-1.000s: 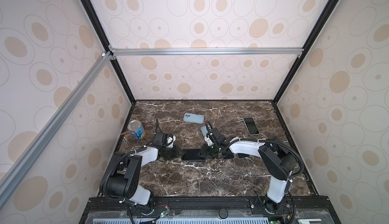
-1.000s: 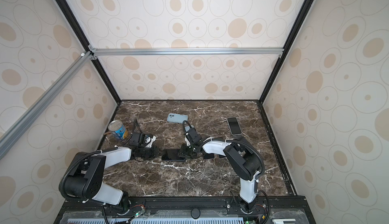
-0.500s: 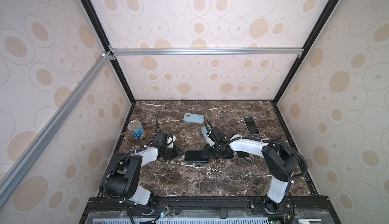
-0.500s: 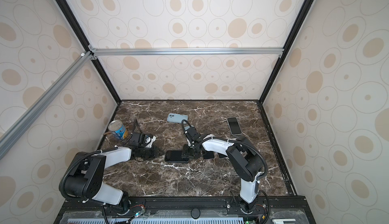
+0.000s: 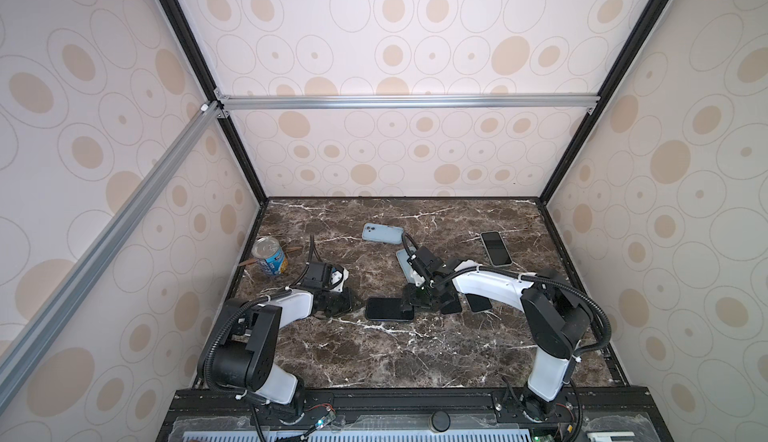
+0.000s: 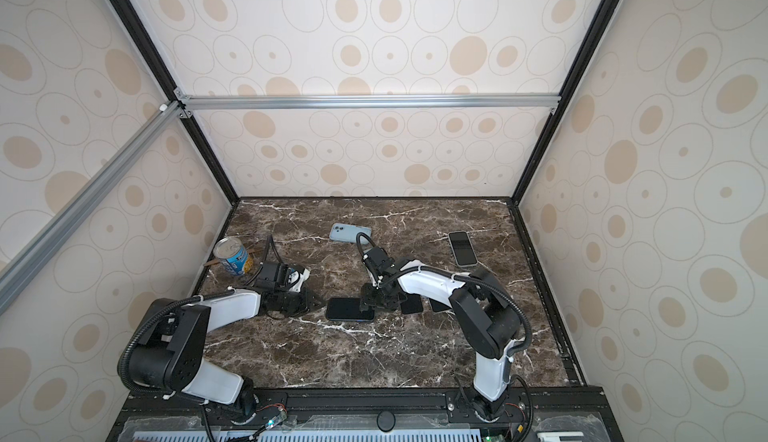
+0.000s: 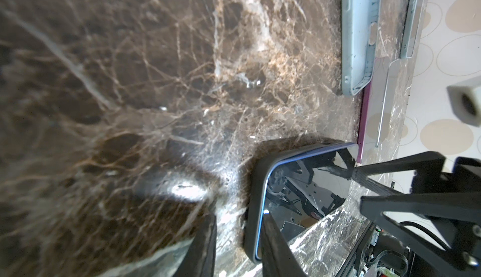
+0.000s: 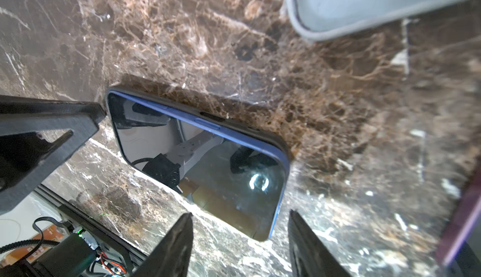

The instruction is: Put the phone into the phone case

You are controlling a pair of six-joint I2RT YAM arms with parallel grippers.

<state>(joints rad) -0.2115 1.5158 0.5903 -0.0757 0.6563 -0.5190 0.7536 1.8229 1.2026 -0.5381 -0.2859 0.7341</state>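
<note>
Phone [image 5: 389, 309]: screen up, dark glass, blue rim. It lies in the black phone case [image 7: 256, 184], flat on the table [image 5: 374, 361], about mid-table between the two pincers. On one long side the blue edge with its buttons shows above the case wall. Cannot tell whether it is fully seated.

Left pincer [image 7: 239, 236]: fingers slightly apart at one short end of the case, pinching nothing. One tip sits at the phone's corner.

Right pincer [image 8: 240, 213]: fingers spread wide at the opposite end, gripping nothing.

Count, working outward:
- Pale blue cases, 2: the nearer case [image 5: 404, 265] is partly under the right arm, and the rear case [image 5: 382, 233] lies toward the back wall.
- Dark slabs, 2: one dark slab [image 5: 478, 302] and a second slab [image 5: 452, 306], both under the right arm.
- Bare phone [image 5: 494, 248], 1: screen up, far right.
- Can [image 5: 270, 258], 1: upright at the left edge, with a blue label whose print is too small to read.
</note>
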